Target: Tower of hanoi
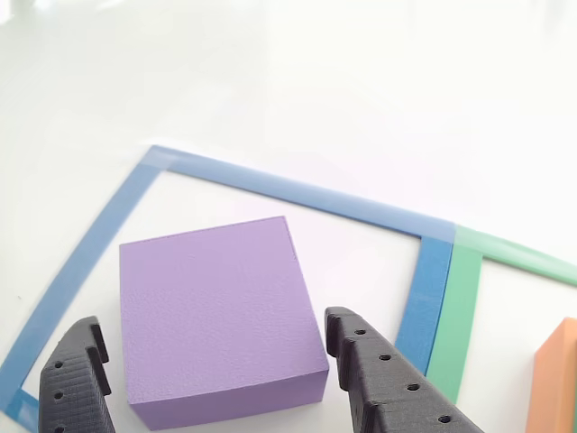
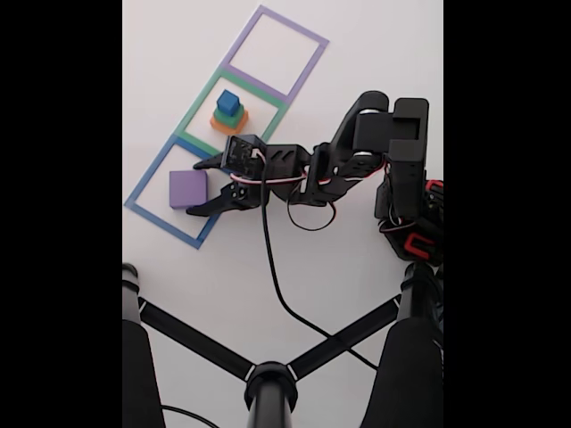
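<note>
Claw (image 1: 216, 379) spread wide, straddling purple block (image 1: 216, 311)

no words, numbers or signs can be read anywhere here, not on the blocks, the tape, the arm or the white surface.

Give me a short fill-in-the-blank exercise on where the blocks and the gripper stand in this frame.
1. The purple block lies inside the ____ tape outline.
2. On the stack in the green tape outline, the top block is ____.
3. The gripper has its jaws ____, one on each side of the purple block.
4. The purple tape outline holds ____ blocks.

Missing words: blue; blue; open; no
</note>
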Robot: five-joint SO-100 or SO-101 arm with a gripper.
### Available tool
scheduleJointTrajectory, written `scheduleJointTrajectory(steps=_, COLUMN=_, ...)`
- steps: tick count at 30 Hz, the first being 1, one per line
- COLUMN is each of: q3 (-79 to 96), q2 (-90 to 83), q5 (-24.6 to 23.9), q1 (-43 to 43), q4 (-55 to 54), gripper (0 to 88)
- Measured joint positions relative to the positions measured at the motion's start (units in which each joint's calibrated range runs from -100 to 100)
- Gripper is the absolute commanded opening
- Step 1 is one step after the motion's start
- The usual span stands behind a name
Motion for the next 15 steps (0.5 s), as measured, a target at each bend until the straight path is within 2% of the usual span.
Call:
scheduleJointTrajectory(steps=9, q3=0.0, q2=-1.69, q5=0.39, q1=0.82, q4=-0.16, gripper=31.6)
scheduleJointTrajectory(steps=15, q3=0.26, q2=-14.1, q5=0.39, q1=1.47, q4=10.03, gripper=28.0)
